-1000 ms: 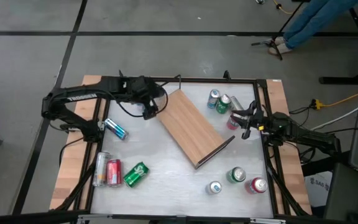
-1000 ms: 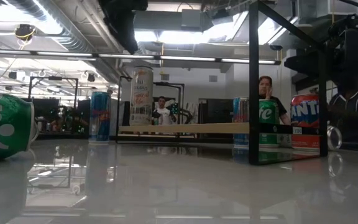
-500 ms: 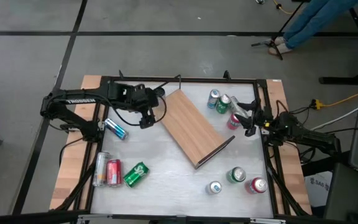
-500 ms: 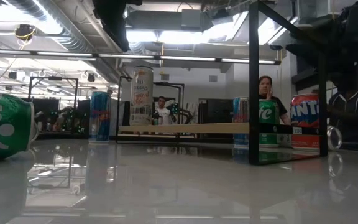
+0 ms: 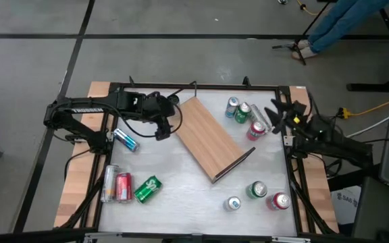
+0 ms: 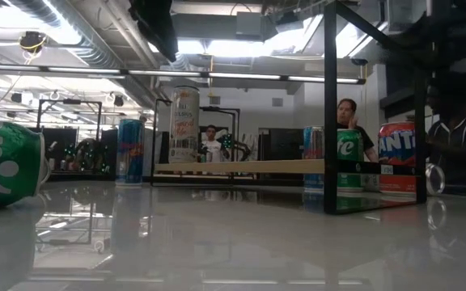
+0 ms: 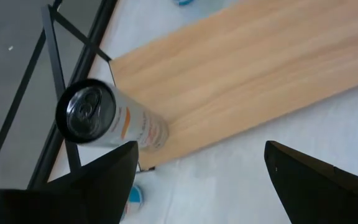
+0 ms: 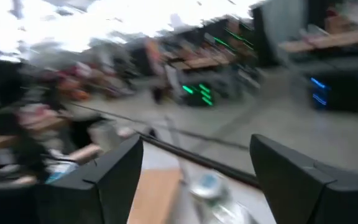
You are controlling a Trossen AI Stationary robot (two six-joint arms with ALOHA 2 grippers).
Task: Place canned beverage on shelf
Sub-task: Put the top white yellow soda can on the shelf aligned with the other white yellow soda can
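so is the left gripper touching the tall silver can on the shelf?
Apart. Left wrist view: the open left gripper has nothing between its fingers; the tall silver can stands beyond them on the shelf, clear gap.

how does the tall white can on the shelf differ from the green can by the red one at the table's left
The tall white can stands upright on the shelf; the green can lies on its side on the tabletop. The white one is slim, the green one stouter. Neither is gripped.
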